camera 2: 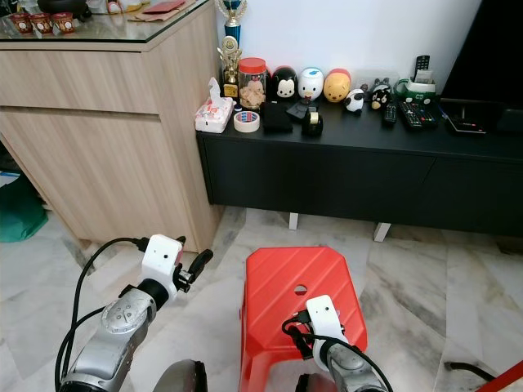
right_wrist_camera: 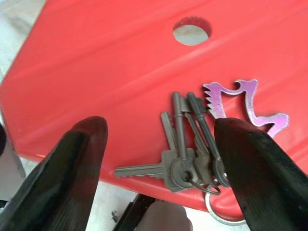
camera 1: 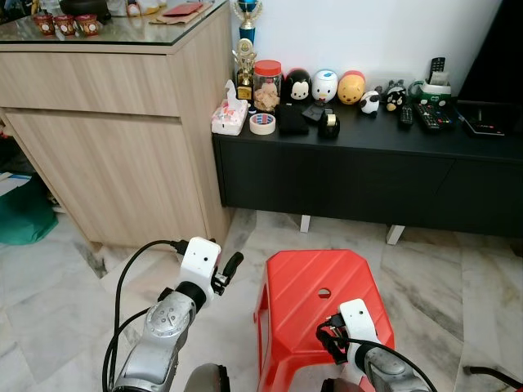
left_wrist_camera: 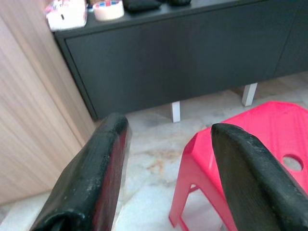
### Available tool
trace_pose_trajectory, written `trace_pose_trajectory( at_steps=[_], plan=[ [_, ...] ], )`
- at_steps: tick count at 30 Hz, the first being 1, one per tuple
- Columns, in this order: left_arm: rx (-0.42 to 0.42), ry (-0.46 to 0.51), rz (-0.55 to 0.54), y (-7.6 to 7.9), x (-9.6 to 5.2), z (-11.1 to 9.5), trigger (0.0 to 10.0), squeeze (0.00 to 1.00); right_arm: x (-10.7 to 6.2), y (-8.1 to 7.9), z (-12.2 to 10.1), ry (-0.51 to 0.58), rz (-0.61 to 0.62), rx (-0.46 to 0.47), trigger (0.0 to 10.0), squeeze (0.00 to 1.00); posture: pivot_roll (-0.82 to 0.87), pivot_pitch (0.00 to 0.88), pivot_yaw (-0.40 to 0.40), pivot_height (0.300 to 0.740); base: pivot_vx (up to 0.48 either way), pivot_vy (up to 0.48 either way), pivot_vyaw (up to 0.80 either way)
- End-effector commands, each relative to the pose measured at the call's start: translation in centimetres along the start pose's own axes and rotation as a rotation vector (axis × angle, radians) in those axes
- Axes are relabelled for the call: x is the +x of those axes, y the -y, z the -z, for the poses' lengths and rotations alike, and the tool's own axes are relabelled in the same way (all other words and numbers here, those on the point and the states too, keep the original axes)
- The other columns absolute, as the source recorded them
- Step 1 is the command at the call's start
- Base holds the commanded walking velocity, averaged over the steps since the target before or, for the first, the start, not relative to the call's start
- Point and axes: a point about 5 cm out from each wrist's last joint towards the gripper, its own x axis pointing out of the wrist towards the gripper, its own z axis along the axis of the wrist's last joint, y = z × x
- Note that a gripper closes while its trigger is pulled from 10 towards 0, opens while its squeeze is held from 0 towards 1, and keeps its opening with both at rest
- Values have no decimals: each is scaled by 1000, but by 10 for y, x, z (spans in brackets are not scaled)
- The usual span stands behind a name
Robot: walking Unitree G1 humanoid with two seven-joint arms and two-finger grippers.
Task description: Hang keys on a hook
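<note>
Right gripper (right_wrist_camera: 159,144) hangs low over the near edge of the red stool (camera 1: 306,282), its two black fingers spread wide apart with nothing between them yet. The keys (right_wrist_camera: 185,144) lie flat on the stool's seat just below that gap, close to the near edge and a little short of the round hole (right_wrist_camera: 191,30) in the middle of the seat. Several grey metal keys fan out from a split ring (right_wrist_camera: 214,204), and a flat purple charm (right_wrist_camera: 245,103) lies touching them on the side toward the hole.

Left gripper (left_wrist_camera: 168,173) is held up beside the stool, over the marble floor (camera 1: 65,269), fingers also apart and empty.

As a judgement, the bunch is light but awkward: hard, thin, smooth metal lying flush on slick plastic, loosely jointed so it will swing and jangle once lifted. Pinching a single blade risks it sliding out. The thick cluster where the key heads stack at the ring looks like the best place to grip, leaving the ring or charm free to go over a hook. No hook can be made out from these views.
</note>
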Motion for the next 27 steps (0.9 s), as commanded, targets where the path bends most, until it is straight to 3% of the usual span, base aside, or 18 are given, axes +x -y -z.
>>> trace_pose_trajectory(
  at_steps=[1, 13, 26, 27],
  plan=[
    [6, -9, 14, 4, 0, -1, 10000, 0, 0, 3, 3, -39, 23, -21, 10000, 0, 71, 0, -25, 625, 0, 0, 0],
    [-3, -2, 35, 11, -3, -8, 10000, 0, -2, 9, 10, -90, 77, -33, 10000, 0, 76, 0, -15, 625, 0, 0, 0],
    [-3, -22, 42, 14, -10, -9, 10000, 0, -5, 11, 21, -143, 116, 37, 10000, 0, 94, 0, -4, 625, 0, 0, 0],
    [-2, -24, 43, 14, -10, -8, 10000, 0, -5, 11, 21, -145, 113, 40, 4980, 0, 94, 0, -4, 625, 0, 0, 0]
  ],
)
